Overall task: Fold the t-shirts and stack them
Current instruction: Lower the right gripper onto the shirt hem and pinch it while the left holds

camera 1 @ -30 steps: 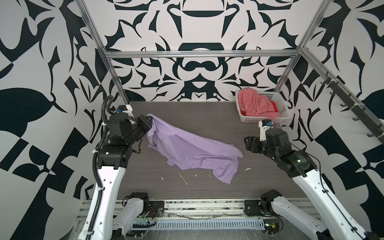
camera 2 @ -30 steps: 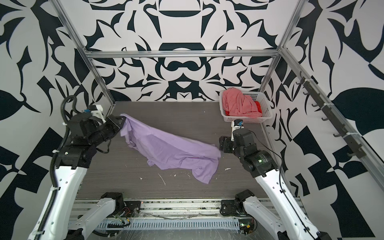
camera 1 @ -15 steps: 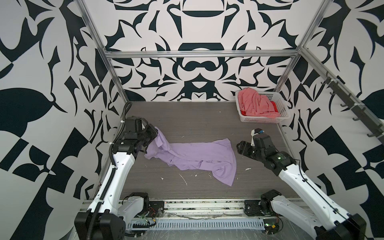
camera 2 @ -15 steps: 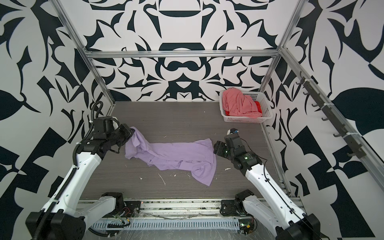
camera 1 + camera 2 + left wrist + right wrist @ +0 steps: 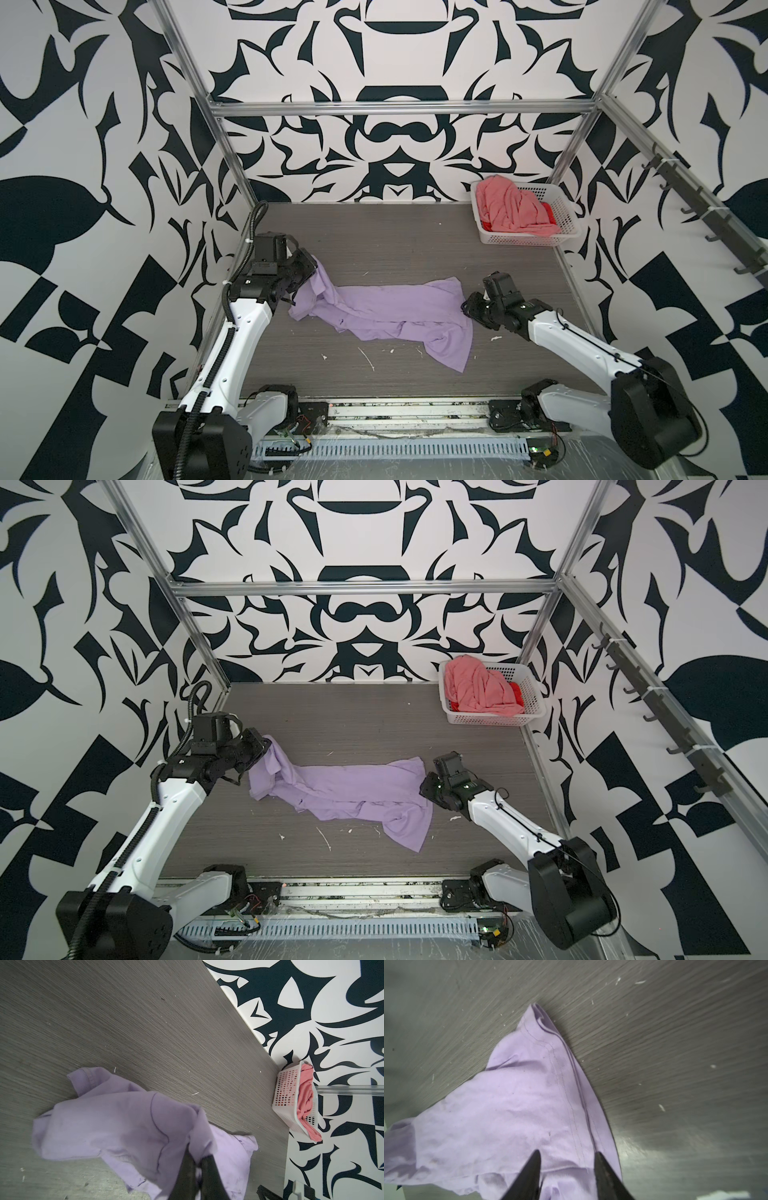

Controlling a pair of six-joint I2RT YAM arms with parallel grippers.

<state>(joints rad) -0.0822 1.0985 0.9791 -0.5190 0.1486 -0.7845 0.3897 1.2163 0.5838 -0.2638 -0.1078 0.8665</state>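
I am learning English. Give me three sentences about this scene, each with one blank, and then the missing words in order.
1. The left end effector is ____ on the lavender t-shirt.
2. The salmon-pink t-shirt lies in the white basket, at the far ____ corner of the table in both top views.
3. Only ____ t-shirt lies on the table itself.

Missing words: shut; right; one.

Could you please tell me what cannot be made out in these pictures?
red t-shirt: mostly buried under salmon-pink t-shirt, both top views.
left gripper tips: wrapped in lavender t-shirt, left wrist view.
right gripper touching cloth or not: blurred right wrist view; its own body blocks top views.
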